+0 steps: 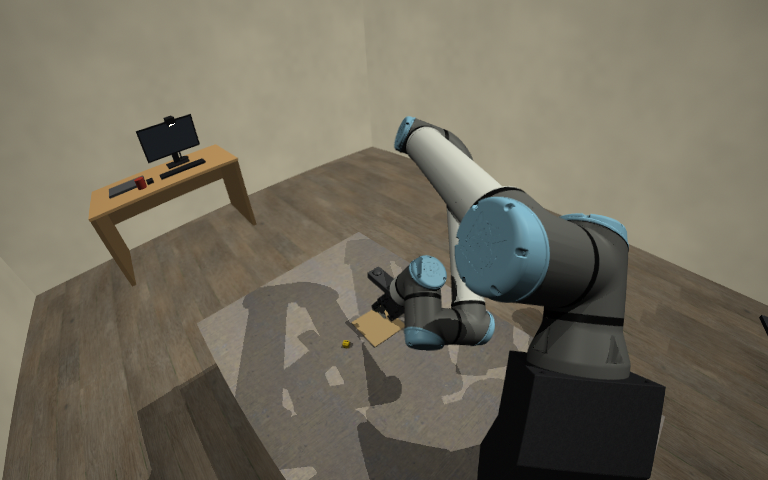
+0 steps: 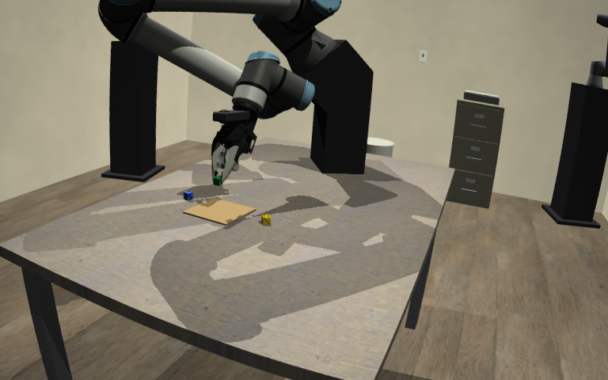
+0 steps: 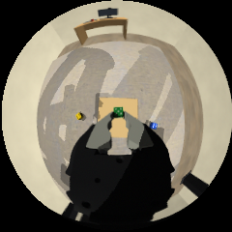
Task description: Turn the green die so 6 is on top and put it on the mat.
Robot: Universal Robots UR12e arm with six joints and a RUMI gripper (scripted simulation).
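Observation:
My gripper (image 2: 218, 178) is shut on the small green die (image 2: 217, 180) and holds it in the air above the tan mat (image 2: 218, 210). In the wrist view the green die (image 3: 118, 112) sits between my fingertips, over the mat (image 3: 119, 119). In the top view the mat (image 1: 377, 327) lies just below my wrist and the green die is hidden. A blue die (image 2: 188, 195) rests on the table left of the mat, and also shows in the wrist view (image 3: 154, 125). A yellow die (image 2: 266, 219) rests right of the mat, and shows in the other views (image 1: 345, 343) (image 3: 79, 116).
The arm's black pedestal (image 2: 340, 107) stands at the far side of the table, with a second black post (image 2: 132, 107) at the far left. A wooden desk (image 1: 164, 186) with a monitor and a grey filing cabinet (image 2: 476, 152) stand off the table.

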